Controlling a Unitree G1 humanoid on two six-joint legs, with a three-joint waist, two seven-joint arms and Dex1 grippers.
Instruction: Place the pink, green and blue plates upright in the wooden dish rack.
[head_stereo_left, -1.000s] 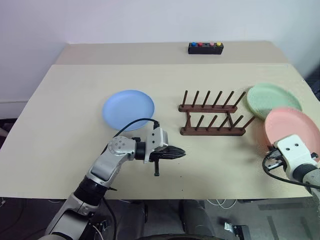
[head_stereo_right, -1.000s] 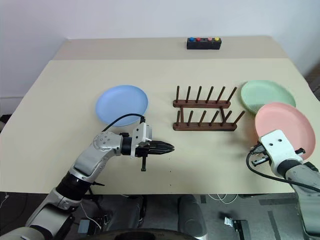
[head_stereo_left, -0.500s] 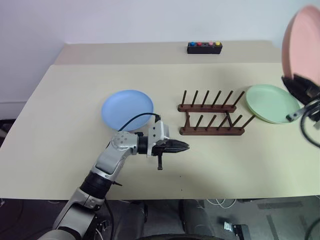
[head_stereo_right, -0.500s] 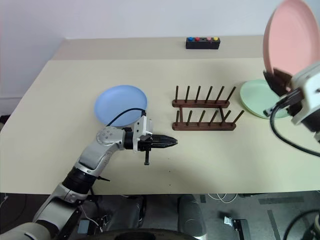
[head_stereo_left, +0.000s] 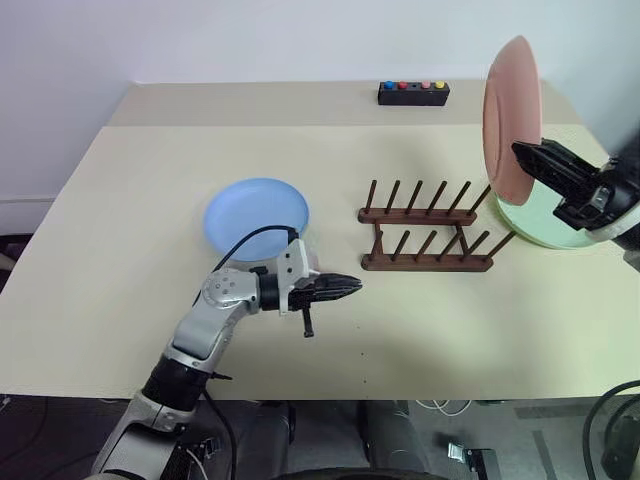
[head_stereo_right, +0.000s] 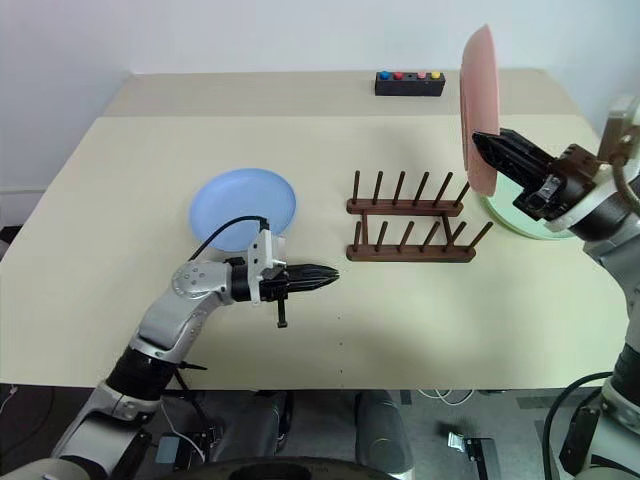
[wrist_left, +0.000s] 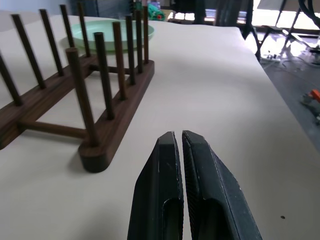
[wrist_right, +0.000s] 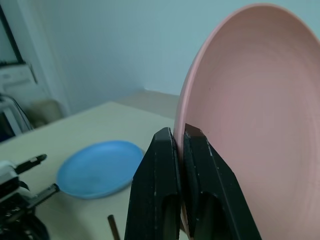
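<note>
Right tool (head_stereo_left: 530, 160) clamped on the rim of the pink plate (head_stereo_left: 505, 115), held on edge in the air, above and just past the near end of the dish rack (head_stereo_left: 428, 238). Green plate (head_stereo_left: 545, 222) flat on the bench (head_stereo_left: 130, 200) right beneath that tool, partly hidden by it. Left tool (head_stereo_left: 345, 287) pressed together on nothing, hovering level over the bench; rack ahead of its tips, blue plate (head_stereo_left: 256, 215) flat just behind it.

Likely trouble: thin pinch on one edge only, so a swing or slip of the plate during descent. Coming down askew between the pegs would land the rim on a peg top or shove the light rack along the bench. Too low a path would clip the green plate below.

Against a second ago: pink plate lifted off the bench, turned from flat to on edge and carried in toward the rack; green plate now uncovered. Left tool barely shifted, closed as before.
</note>
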